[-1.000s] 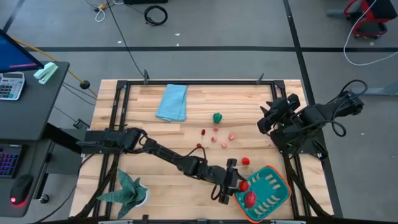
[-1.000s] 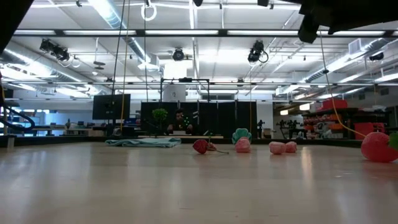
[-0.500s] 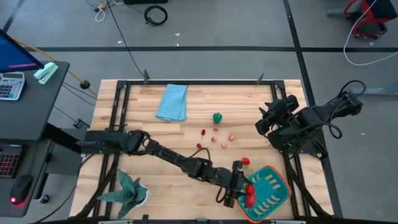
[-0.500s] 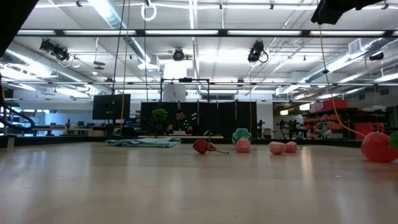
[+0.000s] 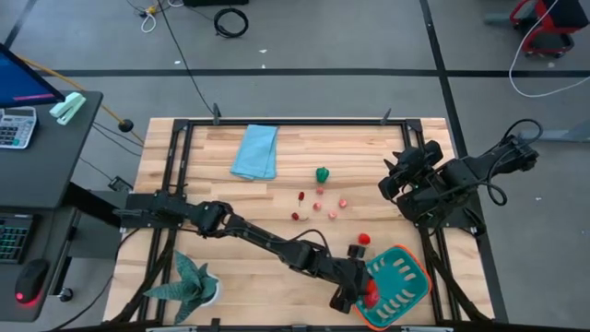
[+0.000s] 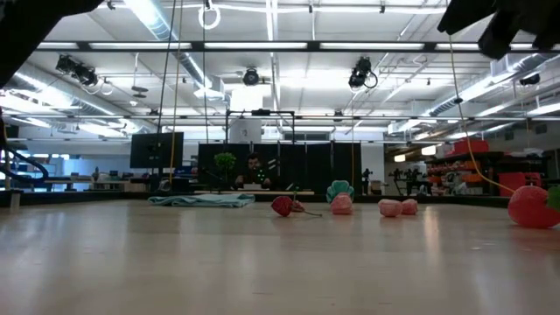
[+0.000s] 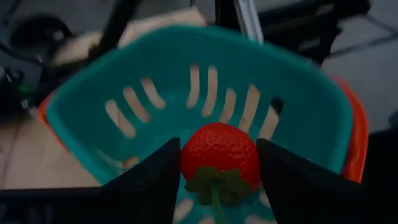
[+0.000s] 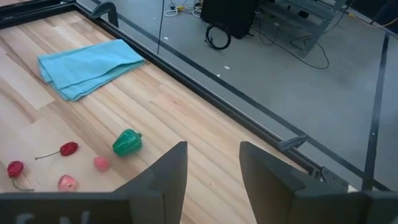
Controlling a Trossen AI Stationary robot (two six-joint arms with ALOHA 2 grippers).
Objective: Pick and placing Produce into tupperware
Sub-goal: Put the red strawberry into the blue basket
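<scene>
The teal tupperware (image 5: 406,272) with its orange rim stands near the table's near right corner; its slotted wall (image 7: 155,81) fills the left wrist view. My left gripper (image 5: 356,291) reaches over its left rim and is shut on a red toy strawberry (image 7: 217,149). More produce lies mid-table: a green piece (image 5: 322,173), several small red and pink pieces (image 5: 315,207), and a red piece (image 5: 363,238) just beyond the tupperware. My right gripper (image 5: 387,184) waits open above the table's right side. My left gripper pinches the strawberry by its two sides (image 7: 186,152) between both fingers (image 7: 149,180). It comes slanting down from the table's left. The strawberry's green calyx (image 7: 214,180) faces back toward the wrist. Whether it touches the tupperware's floor I cannot tell.
A light blue folded cloth (image 5: 255,151) lies toward the far edge. A green star-shaped plant (image 5: 189,281) stands at the near left corner. A black frame (image 5: 295,123) borders the table. Bare wood lies between the produce and the near edge.
My left gripper has moved toward the table's right and near edges, from beside the tupperware's left rim to over its inside, carrying the strawberry with it. The right arm has shifted only slightly.
</scene>
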